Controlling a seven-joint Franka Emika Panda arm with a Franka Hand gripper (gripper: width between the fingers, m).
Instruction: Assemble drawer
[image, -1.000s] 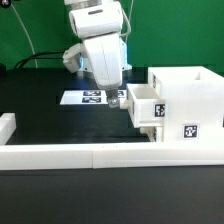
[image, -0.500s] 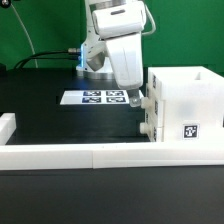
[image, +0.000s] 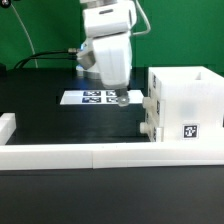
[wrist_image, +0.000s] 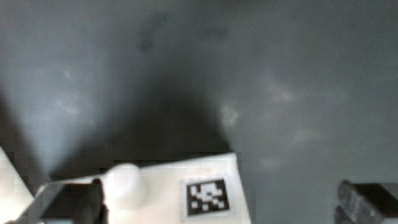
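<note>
One drawer (image: 147, 112) sits nearly home in its box (image: 183, 108); stiff, probably light, pushed at its front; jaws released.

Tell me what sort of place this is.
Probably a robotics lab bench: a black table with a tagged marker board, a green backdrop, and a white drawer box bearing tags.

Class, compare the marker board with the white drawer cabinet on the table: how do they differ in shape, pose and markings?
The marker board is thin and lies flat on the table; the drawer cabinet is a tall box standing upright. The marker board carries several tags side by side; the drawer cabinet shows several tags on its front. The marker board sits behind the end effector; the drawer cabinet stands toward the exterior view's right. Both are white.
</note>
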